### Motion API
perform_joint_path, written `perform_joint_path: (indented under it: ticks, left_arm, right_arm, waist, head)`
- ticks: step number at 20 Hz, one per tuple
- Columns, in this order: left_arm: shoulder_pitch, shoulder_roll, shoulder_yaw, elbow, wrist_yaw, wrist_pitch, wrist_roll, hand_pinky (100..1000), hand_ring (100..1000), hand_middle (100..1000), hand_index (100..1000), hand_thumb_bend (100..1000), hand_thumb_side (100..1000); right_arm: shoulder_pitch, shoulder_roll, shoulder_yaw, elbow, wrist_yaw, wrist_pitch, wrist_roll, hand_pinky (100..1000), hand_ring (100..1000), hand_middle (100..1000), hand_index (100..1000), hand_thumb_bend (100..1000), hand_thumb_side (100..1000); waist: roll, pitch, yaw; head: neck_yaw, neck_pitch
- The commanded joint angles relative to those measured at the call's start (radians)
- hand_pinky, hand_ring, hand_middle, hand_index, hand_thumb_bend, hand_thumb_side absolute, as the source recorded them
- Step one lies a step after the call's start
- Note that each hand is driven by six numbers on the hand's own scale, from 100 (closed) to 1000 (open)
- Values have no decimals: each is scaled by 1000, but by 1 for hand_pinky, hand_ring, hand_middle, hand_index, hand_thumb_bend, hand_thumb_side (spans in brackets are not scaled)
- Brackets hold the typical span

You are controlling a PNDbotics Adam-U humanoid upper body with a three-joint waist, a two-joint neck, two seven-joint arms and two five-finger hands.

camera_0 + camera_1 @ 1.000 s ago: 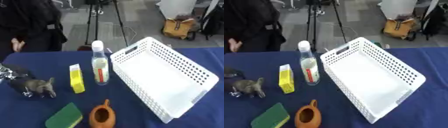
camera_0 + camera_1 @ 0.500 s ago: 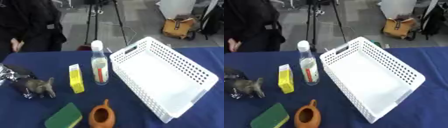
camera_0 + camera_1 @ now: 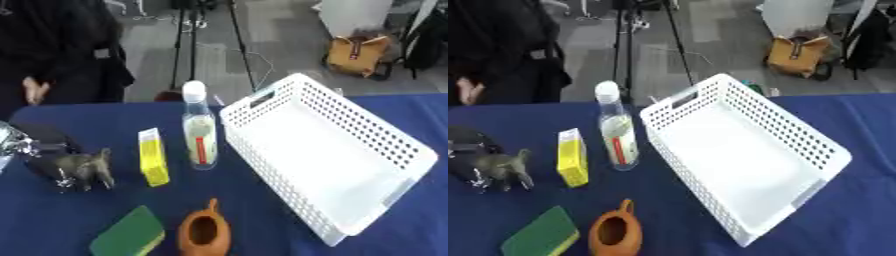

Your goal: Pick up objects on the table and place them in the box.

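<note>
Gripping grey animal figure (image 3: 83,169), left hand (image 3: 39,147) low at table's left edge.

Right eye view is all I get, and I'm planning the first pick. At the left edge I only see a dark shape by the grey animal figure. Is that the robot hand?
Observer: Yes. The left eye view shows silver parts of the left robot hand at the picture's left edge.
Operator: Where do they sit against the figure?
Observer: Up and left of the animal figure. The hand's dark part lies against the figure's rear.
</note>
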Motion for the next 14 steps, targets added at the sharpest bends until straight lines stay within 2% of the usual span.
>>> perform_joint_path:
  ticks: [1, 10, 13, 14]
  left_arm:
    - [-25, 17, 3, 0, -10, 1, 2, 1000, 931, 812, 916, 454, 738]
    - [-27, 11, 0, 18, -23, -5, -35, 1000, 900, 765, 865, 459, 714]
    - [-27, 8, 0, 20, -16, -5, -41, 1000, 847, 685, 781, 419, 706]
    - [-28, 8, 0, 20, -13, -3, -40, 1000, 847, 685, 781, 419, 706]
  right_arm:
    - [-9, -13, -5, -11, -7, 2, -5, 631, 658, 575, 570, 100, 581]
    - [-11, -13, -8, -11, -16, 2, -19, 630, 656, 573, 568, 100, 582]
    - [-10, -13, -10, -11, -17, 5, -24, 629, 654, 571, 568, 100, 581]
    - [-10, -13, -10, -11, -17, 5, -24, 629, 654, 571, 568, 100, 581]
  waist:
    - [0, -22, -1]
    - [-1, -20, -4]
    - [-2, -20, -5]
    - [-2, -20, -4]
  head:
    - [-3, -7]
    - [-1, -9]
    - [-2, -8]
    - [-3, -8]
